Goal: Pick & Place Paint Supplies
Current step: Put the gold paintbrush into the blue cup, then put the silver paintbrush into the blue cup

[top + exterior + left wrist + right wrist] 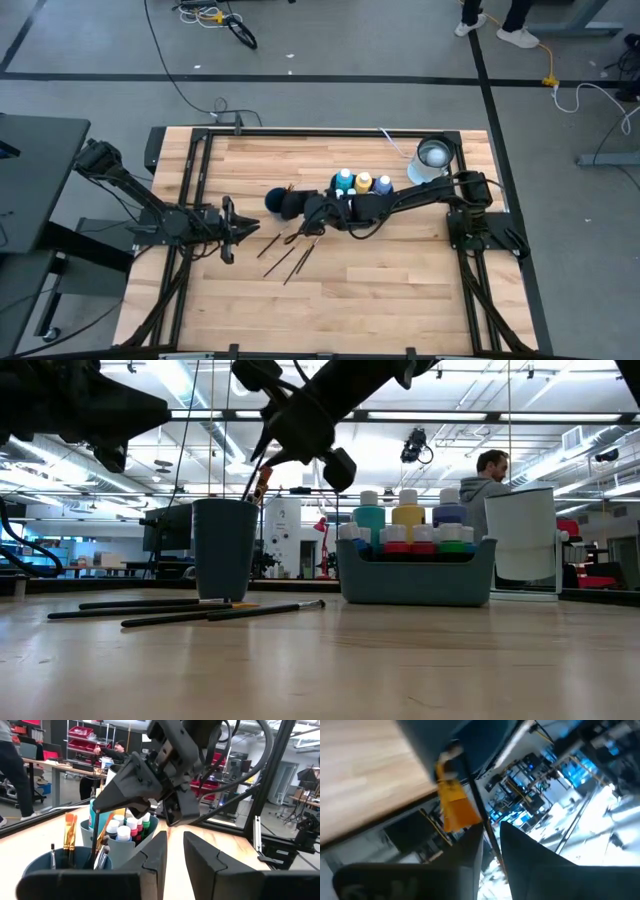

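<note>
No readable writing or labels seen. Bottles (408, 520) white-capped, blue, yellow, red, green, packed upright in grey bin (415, 578). Brushes (180, 610) thin, dark-handled, laid on table (400, 660) just beside dark cup (225, 556); more brushes stood in cup. Right gripper (262, 458) above cup, thin dark brush handle between slightly parted fingers. Left gripper (228, 243) near loose brushes, fingers slightly apart, nothing seen held.

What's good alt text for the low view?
The right gripper hangs over a dark cup, a paintbrush between its fingers. Four more brushes lie on the table; capped paint bottles fill a grey bin.
</note>
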Controlling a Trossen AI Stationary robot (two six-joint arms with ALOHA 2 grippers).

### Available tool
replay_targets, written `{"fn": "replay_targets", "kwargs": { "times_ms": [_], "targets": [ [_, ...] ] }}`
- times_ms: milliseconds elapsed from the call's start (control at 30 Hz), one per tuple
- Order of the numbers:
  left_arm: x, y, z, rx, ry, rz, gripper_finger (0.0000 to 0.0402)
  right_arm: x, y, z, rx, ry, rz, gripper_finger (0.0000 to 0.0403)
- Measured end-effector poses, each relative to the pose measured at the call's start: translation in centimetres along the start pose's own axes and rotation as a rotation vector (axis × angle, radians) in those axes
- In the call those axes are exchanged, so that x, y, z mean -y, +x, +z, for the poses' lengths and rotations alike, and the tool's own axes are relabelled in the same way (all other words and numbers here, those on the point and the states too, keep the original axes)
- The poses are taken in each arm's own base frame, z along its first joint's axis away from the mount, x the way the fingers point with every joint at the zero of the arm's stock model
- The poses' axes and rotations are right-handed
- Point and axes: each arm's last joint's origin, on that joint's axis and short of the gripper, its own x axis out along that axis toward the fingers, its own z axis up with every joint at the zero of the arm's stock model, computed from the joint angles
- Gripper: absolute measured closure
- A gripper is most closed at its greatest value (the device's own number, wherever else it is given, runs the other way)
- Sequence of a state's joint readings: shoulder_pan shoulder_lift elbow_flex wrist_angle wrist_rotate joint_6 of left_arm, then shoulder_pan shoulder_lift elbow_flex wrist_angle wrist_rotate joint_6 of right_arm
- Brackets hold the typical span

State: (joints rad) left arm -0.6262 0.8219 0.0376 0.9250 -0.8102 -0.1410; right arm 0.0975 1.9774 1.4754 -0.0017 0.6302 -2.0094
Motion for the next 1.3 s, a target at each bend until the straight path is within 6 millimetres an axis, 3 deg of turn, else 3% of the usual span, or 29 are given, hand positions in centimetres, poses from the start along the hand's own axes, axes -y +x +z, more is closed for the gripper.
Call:
{"fn": "replay_targets", "kwargs": {
  "times_ms": [400, 600, 1067, 1300],
  "targets": [
    [0.2, 0.0, 0.0, -0.011, 0.000, -0.080, 0.0329, 0.7, -0.5, 0.6, 0.040, 0.082, -0.057, 0.0304],
    [0.2, 0.0, 0.0, -0.011, 0.001, -0.080, 0.0329, 1.3, -0.9, 0.4, -0.083, 0.255, -0.063, 0.0295],
    [0.2, 0.0, 0.0, -0.012, -0.004, -0.080, 0.0329, 2.4, -4.3, 3.2, -0.332, 0.661, -0.076, 0.0294],
    [0.2, 0.0, 0.0, -0.012, -0.004, -0.080, 0.0329, 2.5, -5.6, 3.8, -0.546, 0.878, -0.122, 0.0297]
  ]
}}
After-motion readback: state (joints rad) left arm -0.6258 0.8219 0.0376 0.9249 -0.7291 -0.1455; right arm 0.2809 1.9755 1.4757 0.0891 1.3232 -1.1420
